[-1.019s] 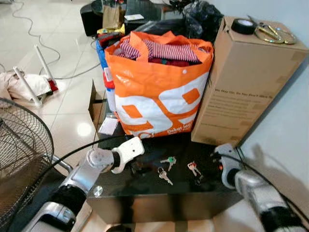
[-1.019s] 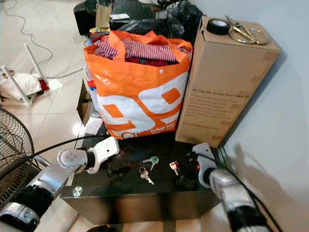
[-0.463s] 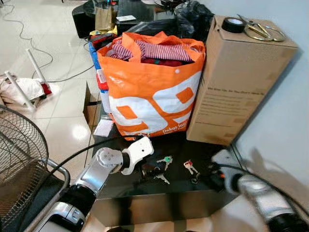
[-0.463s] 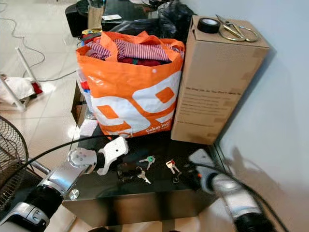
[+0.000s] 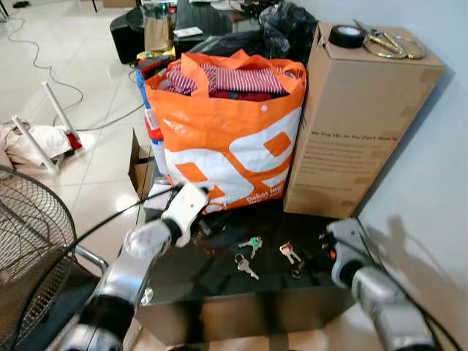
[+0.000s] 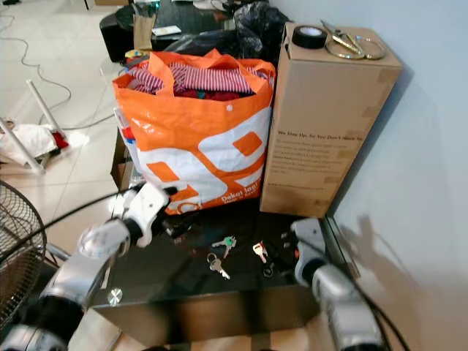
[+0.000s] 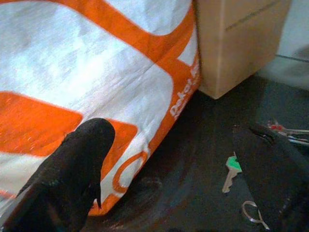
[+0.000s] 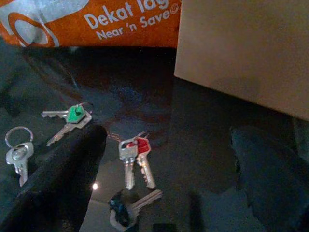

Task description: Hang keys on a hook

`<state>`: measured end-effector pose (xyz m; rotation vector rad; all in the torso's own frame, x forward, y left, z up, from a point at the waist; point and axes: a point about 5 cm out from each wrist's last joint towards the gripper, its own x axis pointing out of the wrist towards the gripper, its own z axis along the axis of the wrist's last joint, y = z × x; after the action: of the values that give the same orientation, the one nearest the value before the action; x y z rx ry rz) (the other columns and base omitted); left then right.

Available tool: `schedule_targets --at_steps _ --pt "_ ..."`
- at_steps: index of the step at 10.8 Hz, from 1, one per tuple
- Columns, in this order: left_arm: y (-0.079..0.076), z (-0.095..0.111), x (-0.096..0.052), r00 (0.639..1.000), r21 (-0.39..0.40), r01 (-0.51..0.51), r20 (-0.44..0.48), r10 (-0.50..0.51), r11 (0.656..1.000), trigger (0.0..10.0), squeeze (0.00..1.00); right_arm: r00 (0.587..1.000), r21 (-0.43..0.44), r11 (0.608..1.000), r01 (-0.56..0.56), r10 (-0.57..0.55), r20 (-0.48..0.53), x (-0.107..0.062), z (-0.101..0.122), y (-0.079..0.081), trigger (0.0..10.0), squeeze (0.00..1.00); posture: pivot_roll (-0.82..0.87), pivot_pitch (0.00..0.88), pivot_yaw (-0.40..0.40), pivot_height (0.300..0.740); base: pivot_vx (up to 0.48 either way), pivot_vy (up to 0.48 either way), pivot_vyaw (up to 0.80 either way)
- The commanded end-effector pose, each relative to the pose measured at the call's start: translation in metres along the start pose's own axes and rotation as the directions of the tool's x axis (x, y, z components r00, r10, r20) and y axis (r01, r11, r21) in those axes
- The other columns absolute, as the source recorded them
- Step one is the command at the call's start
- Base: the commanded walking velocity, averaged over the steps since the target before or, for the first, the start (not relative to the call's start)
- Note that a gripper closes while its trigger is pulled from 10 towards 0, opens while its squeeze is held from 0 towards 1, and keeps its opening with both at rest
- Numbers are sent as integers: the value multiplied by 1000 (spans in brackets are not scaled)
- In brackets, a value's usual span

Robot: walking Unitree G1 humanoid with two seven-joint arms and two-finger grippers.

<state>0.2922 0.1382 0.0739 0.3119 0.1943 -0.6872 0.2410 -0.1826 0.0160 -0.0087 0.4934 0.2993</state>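
Right wrist view: the right gripper [image 8: 164, 179] hangs over the dark table [image 8: 203, 145] with its two black fingers [image 8: 58, 179] spread wide and nothing between them. Below the gap lie the red-capped keys [image 8: 136, 154], with a small dark-tagged key [image 8: 130, 208] beside them toward the table's front edge. The green-capped keys [image 8: 70, 117] and a plain key on a ring [image 8: 17, 152] lie further toward the table's left side. All the keys rest flat on the table, none touched by a finger.

The left gripper [image 7: 169, 159] is also spread wide and empty, raised near the foot of the orange bag [image 5: 227, 131], which stands at the table's back edge. In its wrist view one finger [image 7: 67, 179] shows against the bag's side. A cardboard box [image 5: 362, 117] stands beside the bag at the back right corner, with a roll of tape [image 5: 346, 35] on top.
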Motion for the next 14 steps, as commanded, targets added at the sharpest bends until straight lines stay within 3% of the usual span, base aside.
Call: schedule_targets --at_steps 1,4,7,9,10,12,13,14 --pt "4 7 -1 999 3 -35 25 35 999 10000 0 999 39 999 2 -4 52 0 9 3 10000 0 -190 0 70 740 0 -289 0" --pt "3 7 -5 998 7 -61 7 61 998 10000 0 995 -35 999 -41 44 92 6 19 18 10000 0 -167 0 69 740 0 -364 533" --pt "3 1 -10 998 25 -43 -37 44 999 10000 0 996 -44 997 -62 65 67 14 23 13 10000 0 -147 0 50 740 0 -280 267" --pt "-3 -5 -13 993 66 88 -91 -81 994 10000 0 994 -84 992 -95 99 42 17 21 15 10000 0 -131 0 32 740 0 0 0" --pt "-10 -14 -20 970 77 203 -152 -189 976 10000 0 992 -110 986 -127 129 5 20 16 17 10000 0 -122 0 24 740 0 0 0" --pt "-9 -16 -22 955 71 250 -180 -234 966 10000 0 992 -118 985 -122 115 -58 24 8 16 10000 0 -119 0 16 740 0 0 0" --pt "-9 -16 -21 937 66 303 -200 -285 951 10000 0 987 -112 987 -112 98 -129 25 0 11 10000 753 -119 0 11 740 0 0 0" --pt "-11 -14 -20 925 27 337 -198 -326 941 10000 0 968 -110 975 -193 171 -182 25 -7 15 10000 1000 -126 0 9 740 0 0 0"
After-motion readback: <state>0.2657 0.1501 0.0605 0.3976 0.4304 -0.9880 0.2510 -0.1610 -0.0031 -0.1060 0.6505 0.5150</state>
